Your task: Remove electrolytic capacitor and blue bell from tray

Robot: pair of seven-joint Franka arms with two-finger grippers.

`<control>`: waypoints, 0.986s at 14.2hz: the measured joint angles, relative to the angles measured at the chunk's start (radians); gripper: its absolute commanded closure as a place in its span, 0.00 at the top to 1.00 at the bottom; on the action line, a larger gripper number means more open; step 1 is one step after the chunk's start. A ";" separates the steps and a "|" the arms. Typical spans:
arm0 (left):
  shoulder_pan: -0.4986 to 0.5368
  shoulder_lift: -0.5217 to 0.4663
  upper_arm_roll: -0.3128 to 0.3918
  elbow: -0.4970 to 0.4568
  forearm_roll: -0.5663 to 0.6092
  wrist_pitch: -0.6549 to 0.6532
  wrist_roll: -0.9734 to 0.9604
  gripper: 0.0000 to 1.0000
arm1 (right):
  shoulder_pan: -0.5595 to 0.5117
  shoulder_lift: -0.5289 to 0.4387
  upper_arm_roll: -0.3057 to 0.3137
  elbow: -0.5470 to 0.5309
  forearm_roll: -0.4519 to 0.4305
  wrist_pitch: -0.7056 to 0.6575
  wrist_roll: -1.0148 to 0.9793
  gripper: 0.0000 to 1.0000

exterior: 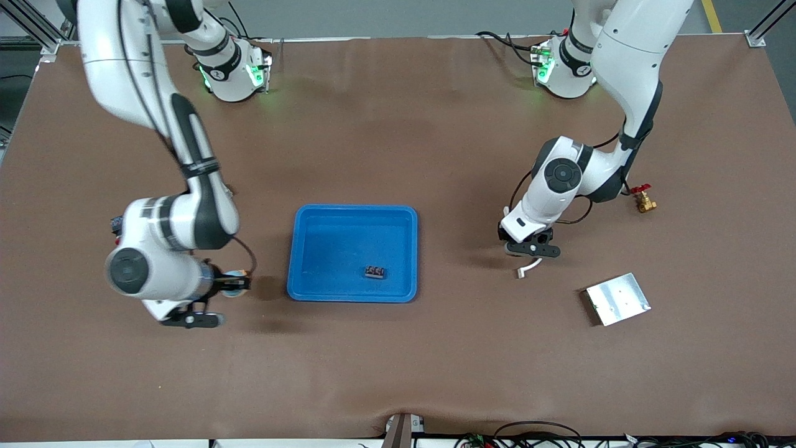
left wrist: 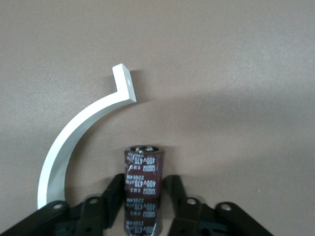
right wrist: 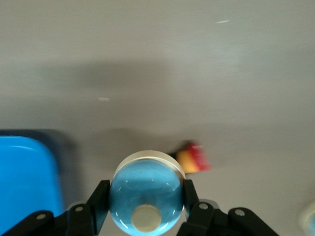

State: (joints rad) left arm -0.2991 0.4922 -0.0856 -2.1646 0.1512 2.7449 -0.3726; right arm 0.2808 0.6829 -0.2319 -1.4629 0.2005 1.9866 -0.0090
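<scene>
The left tool (left wrist: 142, 199) hangs low over the bare table toward the left arm's end, outside the tray (exterior: 352, 214); its fingers (left wrist: 112, 194) stand slightly off the electrolytic capacitor (left wrist: 142, 184), which looks set down on its side; best to spread wider before lifting straight up, so nothing rolls it toward the white curved bracket (left wrist: 78, 140) just beside. The right tool (right wrist: 146, 206) pinches the blue bell (right wrist: 146, 199) above the table beside the tray, toward the right arm's end; lower it gently, dome up, before letting go; a small dark part (exterior: 375, 272) remains in the tray.
</scene>
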 measured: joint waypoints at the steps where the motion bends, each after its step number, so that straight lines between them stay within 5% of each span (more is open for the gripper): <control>1: -0.001 0.003 0.000 0.004 0.000 0.000 -0.019 1.00 | -0.036 0.000 0.000 -0.012 -0.017 0.006 -0.062 0.00; 7: -0.015 0.006 -0.027 0.168 0.000 -0.258 -0.182 1.00 | -0.137 0.006 0.004 -0.122 -0.061 0.209 -0.247 0.00; 8: -0.017 0.005 -0.033 0.210 0.000 -0.310 -0.223 1.00 | -0.139 0.011 0.004 -0.135 -0.061 0.233 -0.250 0.07; 11: -0.018 0.005 -0.060 0.284 -0.005 -0.363 -0.429 1.00 | -0.139 0.024 0.013 -0.167 -0.061 0.279 -0.251 0.41; 12: -0.020 0.008 -0.074 0.299 -0.008 -0.364 -0.528 1.00 | -0.139 0.030 0.014 -0.171 -0.061 0.282 -0.251 0.60; 13: -0.029 0.015 -0.086 0.318 -0.011 -0.365 -0.635 1.00 | -0.139 0.034 0.015 -0.172 -0.061 0.283 -0.251 0.94; 14: -0.046 0.031 -0.090 0.346 -0.013 -0.365 -0.747 1.00 | -0.139 0.035 0.015 -0.172 -0.061 0.283 -0.251 1.00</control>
State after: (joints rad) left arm -0.3451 0.5227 -0.1760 -1.8190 0.1383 2.3801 -1.1198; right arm 0.1415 0.7183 -0.2174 -1.6350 0.1397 2.2692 -0.2596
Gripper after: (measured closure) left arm 0.000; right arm 0.361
